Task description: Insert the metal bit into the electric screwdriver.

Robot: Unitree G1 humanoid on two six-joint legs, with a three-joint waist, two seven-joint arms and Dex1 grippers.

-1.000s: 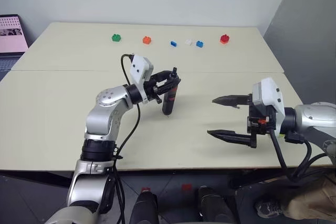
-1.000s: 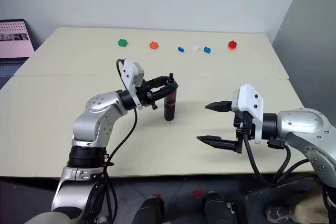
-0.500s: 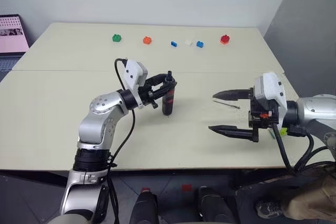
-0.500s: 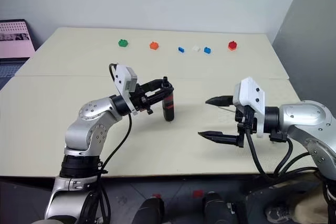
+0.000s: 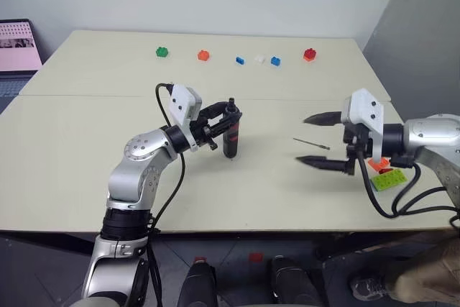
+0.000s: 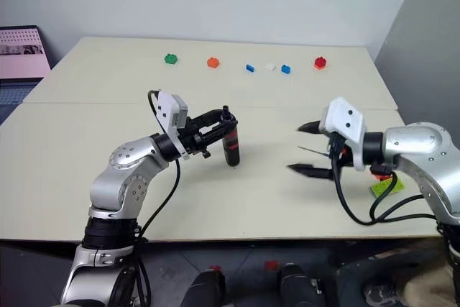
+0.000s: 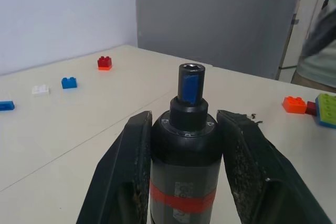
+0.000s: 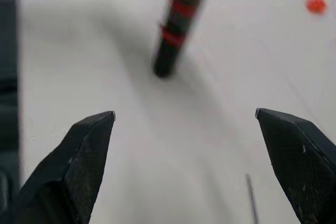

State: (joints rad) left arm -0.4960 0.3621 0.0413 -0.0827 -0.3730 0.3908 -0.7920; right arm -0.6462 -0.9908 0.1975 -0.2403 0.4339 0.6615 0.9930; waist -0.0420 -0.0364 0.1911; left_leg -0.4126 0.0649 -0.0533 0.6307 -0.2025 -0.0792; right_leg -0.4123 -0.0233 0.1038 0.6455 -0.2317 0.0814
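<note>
The electric screwdriver (image 5: 230, 136), black with a red band, stands upright near the table's middle with its foot on the table. My left gripper (image 5: 228, 116) is shut on its upper body. In the left wrist view the screwdriver (image 7: 184, 153) sits between the fingers (image 7: 128, 174), its open socket facing up. The metal bit (image 5: 311, 144), a thin grey rod, lies flat on the table to the right. My right gripper (image 5: 302, 139) hovers wide open well above the table, holding nothing. The right wrist view shows the bit (image 8: 252, 199) near one finger (image 8: 299, 156) and the screwdriver (image 8: 176, 30) beyond.
A row of small bricks lies at the far side: green (image 5: 160, 52), orange (image 5: 203, 55), blue (image 5: 239, 60), white (image 5: 259, 59), blue (image 5: 275, 61), red (image 5: 310, 54). An orange brick (image 5: 379, 164) and a green brick (image 5: 389, 178) lie under my right wrist. A laptop (image 5: 18, 42) stands far left.
My right gripper has swung away from the near edge, farther over the table and rightward, tilting down over the metal bit, still open. The left gripper and screwdriver have stayed put.
</note>
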